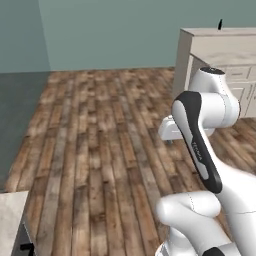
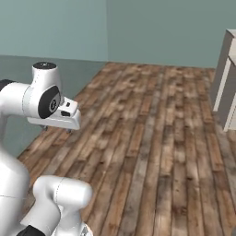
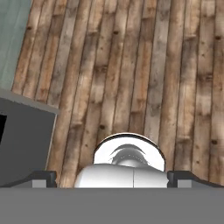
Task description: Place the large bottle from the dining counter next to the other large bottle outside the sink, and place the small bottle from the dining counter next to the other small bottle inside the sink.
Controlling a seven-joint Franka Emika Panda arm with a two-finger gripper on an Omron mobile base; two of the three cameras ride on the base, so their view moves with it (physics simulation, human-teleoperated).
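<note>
- Right now the two-finger gripper hangs spread wide and empty over bare wooden plank floor, tucked for driving
- small black thin-necked bottle waits on the far cream counter, well apart

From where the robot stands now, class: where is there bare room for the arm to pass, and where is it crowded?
The wooden floor lies bare between the teal wall and the cream counter at right. It is tighter near that counter, whose top carries a small dark bottle, and by the grey surface at lower left.
</note>
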